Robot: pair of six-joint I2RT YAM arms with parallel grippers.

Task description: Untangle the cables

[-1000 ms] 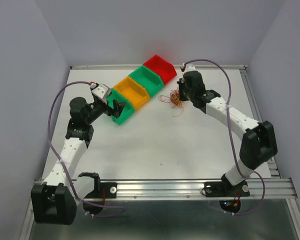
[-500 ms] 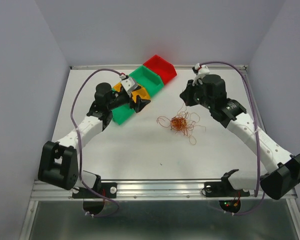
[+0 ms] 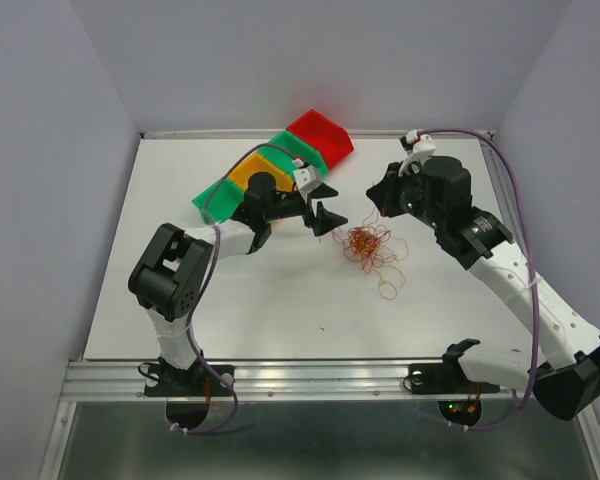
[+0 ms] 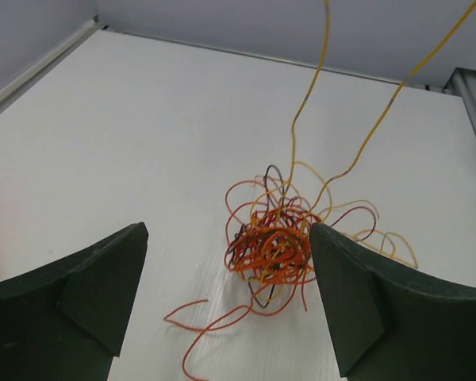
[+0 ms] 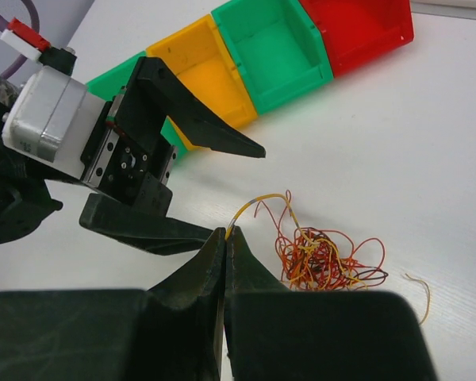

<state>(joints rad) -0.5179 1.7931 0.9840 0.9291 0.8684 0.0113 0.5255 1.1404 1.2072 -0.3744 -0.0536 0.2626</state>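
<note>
The cables (image 3: 365, 245) lie as one knot of thin orange, red and yellow wires mid-table. My left gripper (image 3: 325, 206) sits just left of it, open, with nothing between its fingers. In the left wrist view the cables (image 4: 274, 242) lie ahead of the left gripper (image 4: 228, 234), near the right finger, and two yellow strands (image 4: 321, 71) rise out of frame. My right gripper (image 3: 375, 198) hovers above and right of the knot. In the right wrist view the right gripper (image 5: 224, 232) is shut on a yellow strand (image 5: 258, 200) that leads down to the cables (image 5: 325, 262).
A row of bins runs diagonally behind the left arm: red (image 3: 320, 135), green (image 3: 295, 152), yellow (image 3: 248, 170), green (image 3: 213, 197). A loose orange loop (image 3: 388, 288) trails toward me from the knot. A metal rail (image 3: 320, 372) edges the near side.
My left arm swung right from the bins to beside the knot, gripper still open. The right gripper stayed shut and drew back, and the knot shifted toward the table's middle.
</note>
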